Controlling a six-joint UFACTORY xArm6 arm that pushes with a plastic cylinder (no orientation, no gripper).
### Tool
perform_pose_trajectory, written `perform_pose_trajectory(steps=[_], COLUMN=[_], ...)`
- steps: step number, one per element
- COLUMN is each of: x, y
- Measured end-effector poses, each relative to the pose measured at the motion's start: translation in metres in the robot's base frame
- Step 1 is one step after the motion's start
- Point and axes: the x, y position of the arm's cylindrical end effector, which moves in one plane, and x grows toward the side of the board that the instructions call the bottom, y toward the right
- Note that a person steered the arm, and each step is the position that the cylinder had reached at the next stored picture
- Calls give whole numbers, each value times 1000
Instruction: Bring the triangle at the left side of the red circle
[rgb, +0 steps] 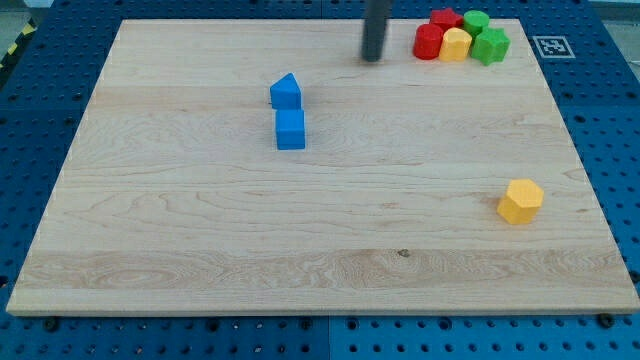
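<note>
**Inspection: rod tip near the top cluster, blue triangle well apart from the red circle**

My tip (372, 58) comes down from the view's top edge and stands on the wooden board (200, 240), just to the left of the block cluster at the top right. It touches no block. The tool is a plain rod with nothing to spread or press together, and it carries nothing.

The cluster holds five blocks packed close. The red circle (428, 42) sits at its left end, nearest my tip. A yellow block (456, 44) lies just right of it, and a green block (490, 45) is right of that. Behind them lie a second red block (446, 18) and a second green block (476, 20); their shapes cannot be made out with certainty.

The blue triangle (286, 91) lies left of centre in the upper half of the board, well apart from the red circle. A blue cube (290, 129) sits directly below it, touching or nearly so.

A yellow hexagon (520, 201) stands alone towards the right edge, lower down.
</note>
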Motion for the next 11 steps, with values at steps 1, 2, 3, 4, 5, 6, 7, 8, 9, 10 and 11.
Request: perform_pose_trajectory(steps=[1, 2, 3, 4, 5, 6, 7, 8, 9, 10, 11], x=[7, 67, 106, 104, 96, 79, 63, 59, 44, 38, 34], y=[-78, -132, -146, -115, -76, -47, -37, -61, -86, -71, -46])
